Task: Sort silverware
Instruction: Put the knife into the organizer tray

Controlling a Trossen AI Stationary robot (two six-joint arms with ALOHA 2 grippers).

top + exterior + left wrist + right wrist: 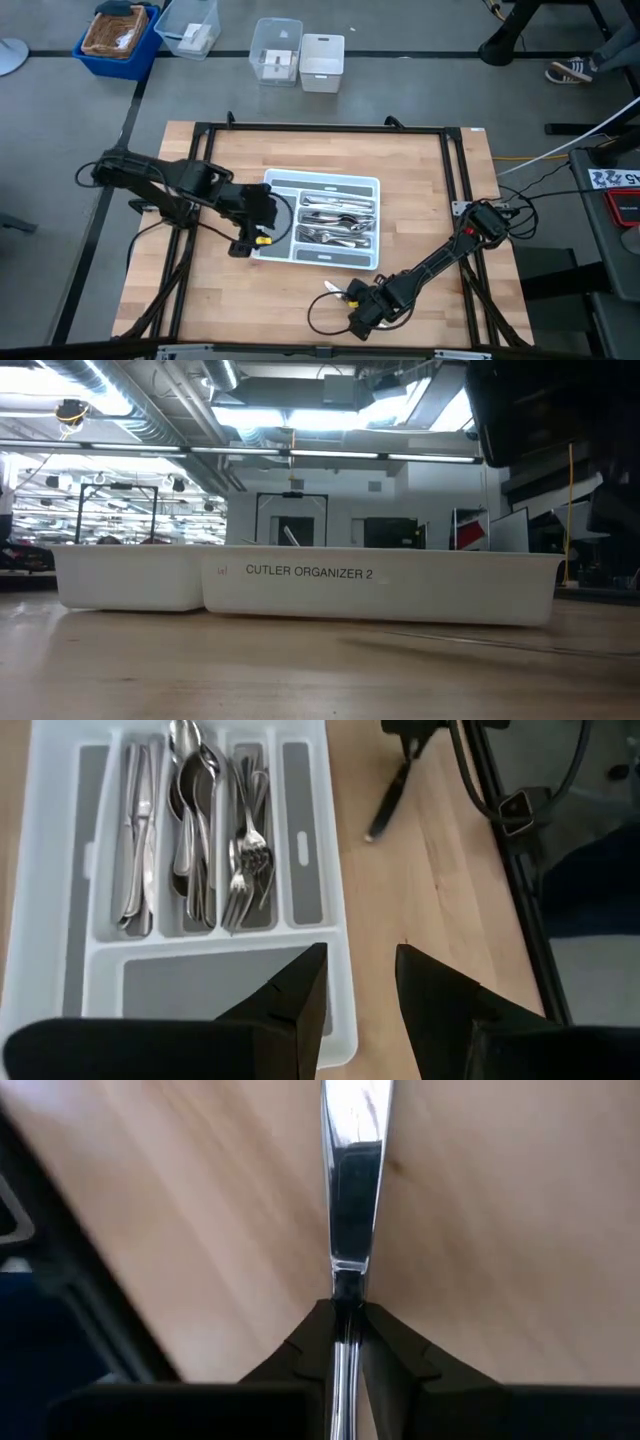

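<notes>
right gripper (345, 1320) pinches a knife (352, 1170)
the knife's long axis runs from back left to front right; white tray (372, 185) lies beyond, left gripper (358, 982) open over it.

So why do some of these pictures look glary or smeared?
Right wrist view: the knife pinched between the right fingers mirrors the light, and the table behind it looks streaky. Low view: bright ceiling lamps, soft foreground, the tray lettering readable. Left wrist view: shiny glints on the spoons, the right gripper and its knife blurred.

silverware (338, 221) lies in the tray (372, 185) mid-table; my left gripper (243, 243) sits beside it, my right gripper (341, 291) nearer the front edge.
</notes>
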